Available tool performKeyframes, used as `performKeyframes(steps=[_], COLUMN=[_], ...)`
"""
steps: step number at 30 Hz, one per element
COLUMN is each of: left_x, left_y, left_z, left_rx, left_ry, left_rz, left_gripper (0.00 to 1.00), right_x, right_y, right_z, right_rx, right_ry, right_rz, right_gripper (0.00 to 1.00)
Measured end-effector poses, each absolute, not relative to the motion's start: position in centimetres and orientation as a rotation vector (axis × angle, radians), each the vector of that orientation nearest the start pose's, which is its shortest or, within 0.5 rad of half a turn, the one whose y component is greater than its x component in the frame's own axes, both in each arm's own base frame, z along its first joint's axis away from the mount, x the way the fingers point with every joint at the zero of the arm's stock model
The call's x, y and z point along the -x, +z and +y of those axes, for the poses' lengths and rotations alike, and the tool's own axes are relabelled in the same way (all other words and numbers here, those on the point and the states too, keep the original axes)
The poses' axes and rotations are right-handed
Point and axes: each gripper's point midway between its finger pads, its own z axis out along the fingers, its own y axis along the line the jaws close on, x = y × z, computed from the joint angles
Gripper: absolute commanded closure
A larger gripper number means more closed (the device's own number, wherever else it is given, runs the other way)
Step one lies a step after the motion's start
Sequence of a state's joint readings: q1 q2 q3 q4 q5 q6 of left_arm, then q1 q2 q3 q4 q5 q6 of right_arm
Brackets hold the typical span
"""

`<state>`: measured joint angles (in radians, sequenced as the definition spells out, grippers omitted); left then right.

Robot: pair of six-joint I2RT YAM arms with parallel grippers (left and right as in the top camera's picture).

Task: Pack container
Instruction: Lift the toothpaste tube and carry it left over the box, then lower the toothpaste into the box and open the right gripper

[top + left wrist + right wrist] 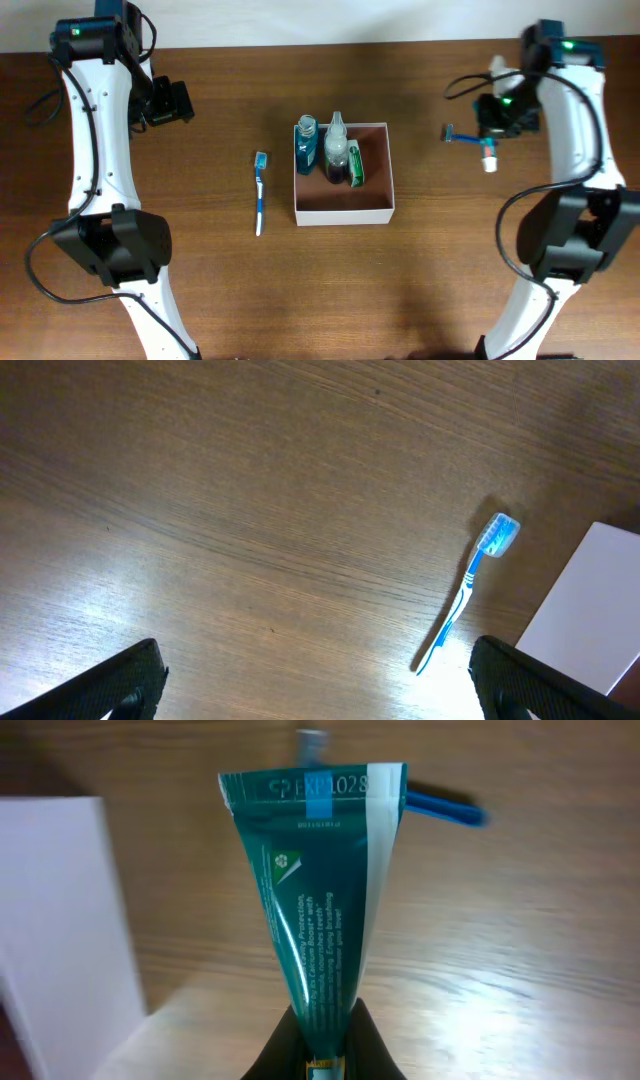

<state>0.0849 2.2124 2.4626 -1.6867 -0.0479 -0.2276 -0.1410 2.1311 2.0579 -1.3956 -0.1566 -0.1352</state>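
Teal plastic toothpaste tube [320, 890], clamped in my right pincer [320, 1032], right of the white-walled square container [345, 213]; I should clear its wall before lowering.

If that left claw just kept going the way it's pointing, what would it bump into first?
Probably the bare table. In its wrist camera, the open left gripper faces plain wood. The toothbrush and the container lie off to one side, outside that line. Depth is hard to judge.
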Motion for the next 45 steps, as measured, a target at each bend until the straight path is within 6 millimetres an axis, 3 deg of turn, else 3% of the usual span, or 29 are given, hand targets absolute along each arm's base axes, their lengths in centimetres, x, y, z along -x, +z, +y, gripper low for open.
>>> performKeyframes(steps=[9,19,25,35,42,45], left_x=[-43.1,-43.1,-43.1,-43.1,-43.1,-43.1], left_y=[20.0,20.0,20.0,20.0,20.0,20.0], left_z=[4.5,4.5,4.5,4.5,4.5,4.5], left_rx=[0.472,0.472,0.472,0.472,0.472,0.472], left_ry=[0.057,0.057,0.057,0.057,0.057,0.057], left_rz=[2.966,2.966,2.966,2.966,2.966,2.966], left_gripper=[0.01,0.01,0.01,0.01,0.01,0.01], right_x=[-43.4,-42.2,-41.5,-40.7,-40.9,-41.4], right_y=[14.6,14.7,14.8,14.9,14.9,14.9], right_z=[5.9,11.7,14.3,18.1,17.9,16.9], right_rx=[0.157,0.162,0.142,0.206,0.19,0.154], right_ry=[0.269,0.349,0.392,0.422,0.406,0.394], right_rz=[3.007,3.028,3.042,3.025,3.022,3.018], right_gripper=[0.93,0.92,0.84,0.82,0.72,0.6])
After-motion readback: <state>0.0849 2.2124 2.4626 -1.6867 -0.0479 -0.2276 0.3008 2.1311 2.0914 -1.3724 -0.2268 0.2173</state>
